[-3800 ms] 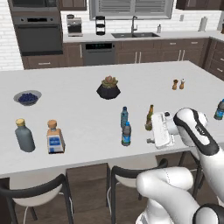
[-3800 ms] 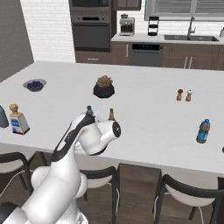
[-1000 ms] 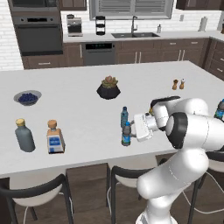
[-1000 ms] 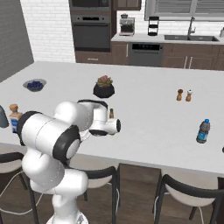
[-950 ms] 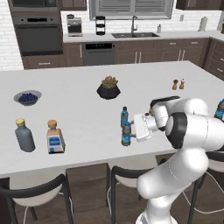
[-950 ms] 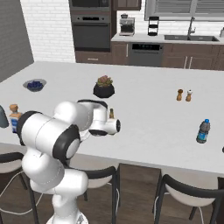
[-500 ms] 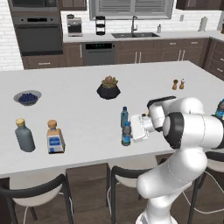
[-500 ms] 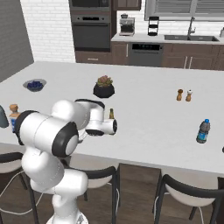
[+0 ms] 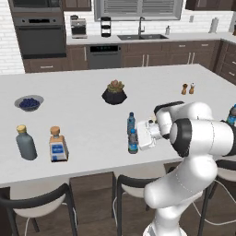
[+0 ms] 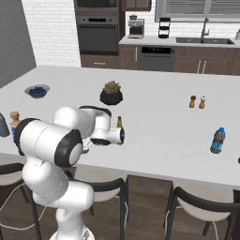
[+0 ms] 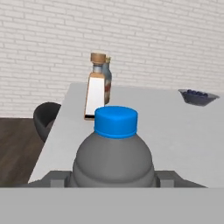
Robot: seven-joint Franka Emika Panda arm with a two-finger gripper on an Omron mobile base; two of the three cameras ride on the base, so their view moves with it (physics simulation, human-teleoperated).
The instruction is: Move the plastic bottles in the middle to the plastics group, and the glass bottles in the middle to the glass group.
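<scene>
Two small blue-capped water bottles stand mid-counter, the rear one (image 9: 131, 121) behind the front one (image 9: 133, 141). My gripper (image 9: 138, 138) is level with the front bottle, closed on it, a fingertip (image 11: 59, 178) on each side of its body (image 11: 114, 157). The bottle still stands on the counter. Only the gold top of the olive-green bottle (image 10: 119, 122) peeks over my arm. The glass group stands at the left: a grey bottle (image 9: 26, 143) and a squarish clear bottle (image 9: 57, 144), also in the hand view (image 11: 97, 87). One plastic bottle of the plastics group (image 10: 216, 140) stands at the right edge (image 9: 232, 114).
A potted succulent (image 9: 114, 92) sits behind the middle bottles and a bowl of blueberries (image 9: 29, 102) lies far left. Brown and white shakers (image 9: 187, 88) stand at the back right. Dark stools (image 9: 129, 193) line the counter's front edge.
The hand has slid left along the counter's front until its fingers flank the front water bottle. The bottles have not moved.
</scene>
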